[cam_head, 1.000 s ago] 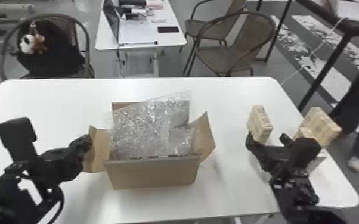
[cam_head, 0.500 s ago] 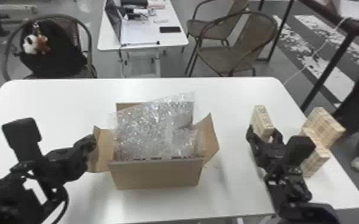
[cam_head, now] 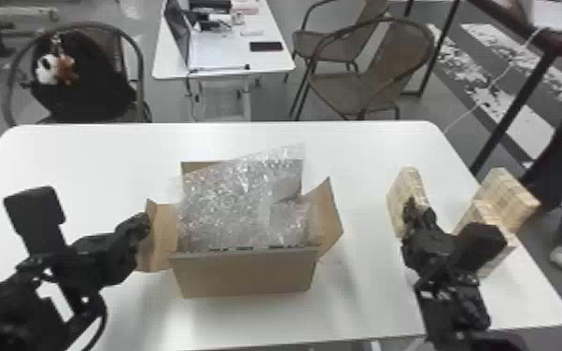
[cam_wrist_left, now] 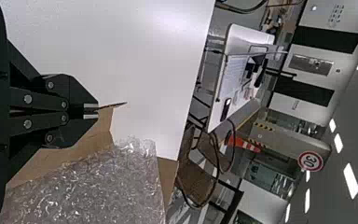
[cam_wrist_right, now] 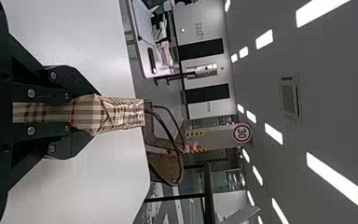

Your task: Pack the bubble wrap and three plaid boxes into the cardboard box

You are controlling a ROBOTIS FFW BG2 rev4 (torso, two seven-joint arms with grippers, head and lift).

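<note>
The open cardboard box (cam_head: 247, 275) stands mid-table with crumpled bubble wrap (cam_head: 238, 200) inside, rising above its rim. At its left side is my left gripper (cam_head: 144, 224); in the left wrist view the left gripper (cam_wrist_left: 91, 111) is shut on the edge of a cardboard flap (cam_wrist_left: 103, 127), beside the bubble wrap (cam_wrist_left: 93, 186). My right gripper (cam_head: 413, 214) is at the nearest plaid box (cam_head: 401, 193), right of the carton. In the right wrist view that plaid box (cam_wrist_right: 121, 113) lies between the closed-in fingers of the right gripper (cam_wrist_right: 84, 113).
Two more plaid boxes, one (cam_head: 506, 193) leaning by the other (cam_head: 474, 217), stand near the right edge of the white table (cam_head: 364, 154), close beside the right arm. The carton's right flap (cam_head: 329, 219) sticks outward. Chairs and another table stand behind.
My right gripper has moved forward onto the near plaid box, its fingers now around it. The left gripper has kept its place at the flap; the view has shifted slightly.
</note>
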